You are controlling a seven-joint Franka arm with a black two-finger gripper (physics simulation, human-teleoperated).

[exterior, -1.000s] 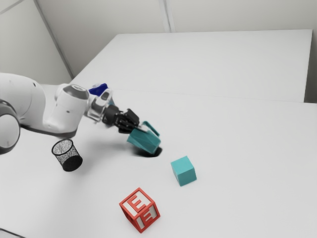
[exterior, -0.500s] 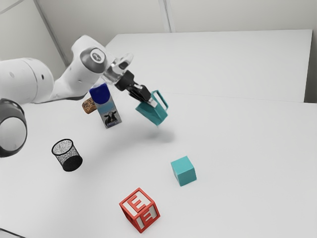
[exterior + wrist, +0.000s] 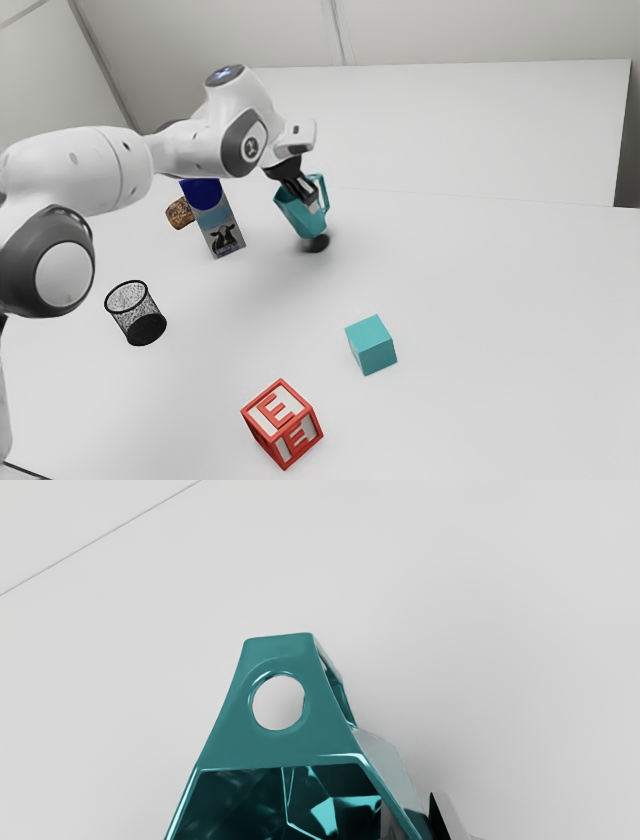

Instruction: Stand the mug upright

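Note:
The gripper (image 3: 308,198) is shut on the wall of the teal mug (image 3: 298,214), at the mug's upper part in the exterior view. The mug leans a little, opening up, its handle toward the exterior view's right. A dark shadow lies just under its base; whether the base touches the table I cannot tell. In the wrist view the mug (image 3: 280,750) shows its open mouth and holed handle, and the gripper (image 3: 412,822) is at its rim, with a finger outside the wall.
A milk carton (image 3: 221,232) and a brown object (image 3: 180,213) stand left of the mug in the exterior view. A black mesh cup (image 3: 137,314), a teal cube (image 3: 371,345) and a red letter block (image 3: 282,424) are nearer the camera on the white table (image 3: 480,300).
My hand rose with the mug off the table, then swung round to a steeper pose. The mug turned with it from strongly tilted to nearer upright. Carton, cup and blocks stayed put.

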